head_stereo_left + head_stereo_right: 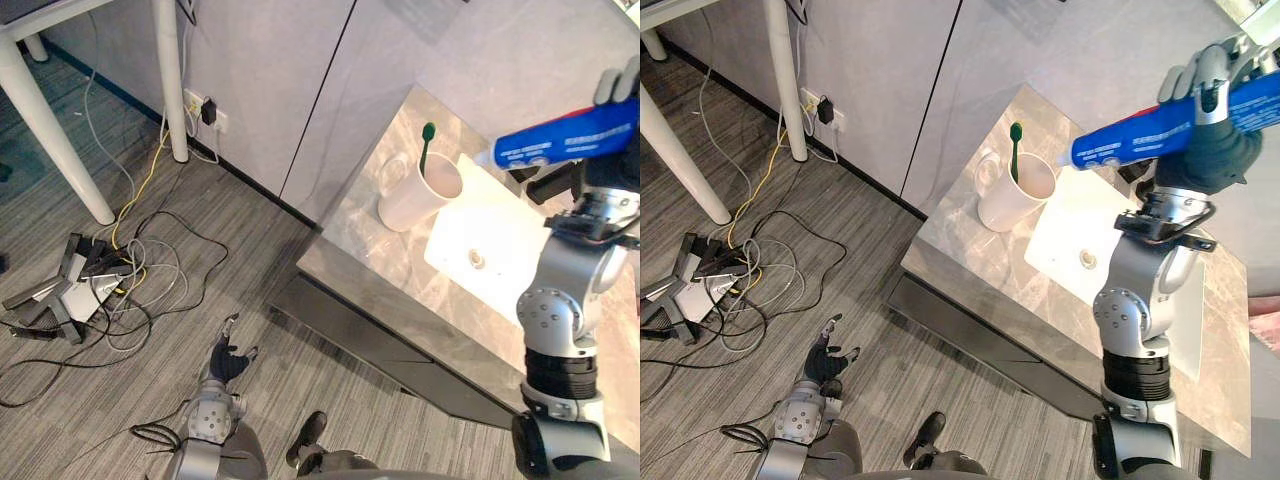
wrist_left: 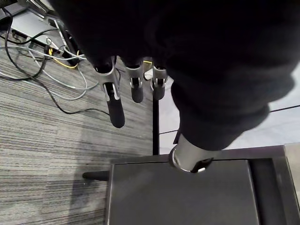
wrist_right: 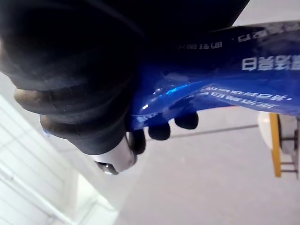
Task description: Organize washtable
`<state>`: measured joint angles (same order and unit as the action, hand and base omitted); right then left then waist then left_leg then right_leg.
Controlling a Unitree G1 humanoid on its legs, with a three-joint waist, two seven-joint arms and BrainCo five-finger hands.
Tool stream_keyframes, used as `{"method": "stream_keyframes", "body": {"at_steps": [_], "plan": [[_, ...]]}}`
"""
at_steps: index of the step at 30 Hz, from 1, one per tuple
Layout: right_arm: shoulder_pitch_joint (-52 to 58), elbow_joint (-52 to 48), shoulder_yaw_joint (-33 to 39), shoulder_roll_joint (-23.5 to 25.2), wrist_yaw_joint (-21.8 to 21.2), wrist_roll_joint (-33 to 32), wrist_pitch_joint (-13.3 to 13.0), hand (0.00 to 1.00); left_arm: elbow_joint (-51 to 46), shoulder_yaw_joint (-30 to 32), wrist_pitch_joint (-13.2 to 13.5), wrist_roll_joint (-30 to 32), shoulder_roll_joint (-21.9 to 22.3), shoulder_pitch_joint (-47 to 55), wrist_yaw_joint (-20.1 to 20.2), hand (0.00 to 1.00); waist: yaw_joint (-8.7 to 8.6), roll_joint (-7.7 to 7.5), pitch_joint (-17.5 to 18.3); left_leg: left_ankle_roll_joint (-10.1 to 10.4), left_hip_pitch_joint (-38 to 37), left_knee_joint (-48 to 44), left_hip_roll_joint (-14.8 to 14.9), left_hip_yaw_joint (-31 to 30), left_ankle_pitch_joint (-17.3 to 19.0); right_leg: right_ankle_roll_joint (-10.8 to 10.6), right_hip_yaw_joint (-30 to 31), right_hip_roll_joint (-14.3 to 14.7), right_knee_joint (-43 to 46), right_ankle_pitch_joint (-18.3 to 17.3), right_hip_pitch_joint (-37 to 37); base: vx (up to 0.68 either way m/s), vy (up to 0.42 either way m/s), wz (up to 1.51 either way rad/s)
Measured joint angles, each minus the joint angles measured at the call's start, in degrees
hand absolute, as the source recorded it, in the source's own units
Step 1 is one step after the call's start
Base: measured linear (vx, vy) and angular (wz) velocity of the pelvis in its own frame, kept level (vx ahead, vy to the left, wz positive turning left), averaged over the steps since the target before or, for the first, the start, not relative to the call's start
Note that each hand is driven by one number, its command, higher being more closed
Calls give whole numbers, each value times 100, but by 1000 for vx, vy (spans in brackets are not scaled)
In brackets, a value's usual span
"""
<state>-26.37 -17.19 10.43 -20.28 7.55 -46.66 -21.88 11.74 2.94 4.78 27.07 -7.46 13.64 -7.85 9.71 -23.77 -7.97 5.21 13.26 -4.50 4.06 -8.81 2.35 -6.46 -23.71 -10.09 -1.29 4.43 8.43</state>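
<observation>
Left hand (image 1: 228, 358) hangs at 7 o'clock above the floor, fingers slack, idle. Right hand (image 1: 1212, 150) at 2 o'clock grasps the blue toothpaste tube (image 1: 1140, 135) above the counter (image 1: 970, 260). Its cap aims toward 9 o'clock at the cup (image 1: 1012, 200) holding the toothbrush (image 1: 1015, 145), which we judge is its destination.

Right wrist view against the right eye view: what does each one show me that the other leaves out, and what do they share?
Right wrist view: up close, dark fingertips curled under the blue tube. Right eye view: the white cup holding a green toothbrush, the white basin set in the marble counter, and the left hand, open, low over the floor. Shared: the right hand gripping the tube.
</observation>
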Motion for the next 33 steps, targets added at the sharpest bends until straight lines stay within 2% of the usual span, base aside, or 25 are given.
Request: {"method": "stream_keyframes", "body": {"at_steps": [6, 12, 22, 28, 33], "plan": [[-322, 295, 94, -361, 143, 26, -6, 100, 11, -2, 1, -78, -15, 1, 11, 0, -108, 3, -3, -1, 113, -31, 0, 28, -4, 2, 29, 0, -2, 6, 112, -9, 0, -2], [-889, 932, 29, -647, 348, 187, 26, 100, 21, -9, 4, -177, -23, -22, 10, 0, -114, 38, -33, -1, 233, -63, 1, 33, -5, -4, 35, 2, -10, 45, 220, 0, 0, 0], [-1049, 1013, -319, -653, 377, 211, 221, 100, 122, -83, 4, -294, -61, -87, 14, 0, -92, 125, -236, -3, 318, -73, 12, 21, -6, -15, 36, 10, -8, 149, 294, -3, 1, 0], [-1042, 1012, -355, -607, 397, 221, 251, 100, 121, -83, 4, -394, -67, -256, 6, 0, -100, 113, -279, -5, 507, -148, 17, 11, -8, -25, 37, 20, -11, 211, 447, -13, 3, 0], [-861, 878, -347, -477, 394, 226, 250, 100, 118, -82, 4, -393, -70, -285, -3, 0, -112, 33, -378, -4, 505, -150, 22, 12, -8, -27, 41, 23, -4, 217, 446, 0, 0, 0]]}}
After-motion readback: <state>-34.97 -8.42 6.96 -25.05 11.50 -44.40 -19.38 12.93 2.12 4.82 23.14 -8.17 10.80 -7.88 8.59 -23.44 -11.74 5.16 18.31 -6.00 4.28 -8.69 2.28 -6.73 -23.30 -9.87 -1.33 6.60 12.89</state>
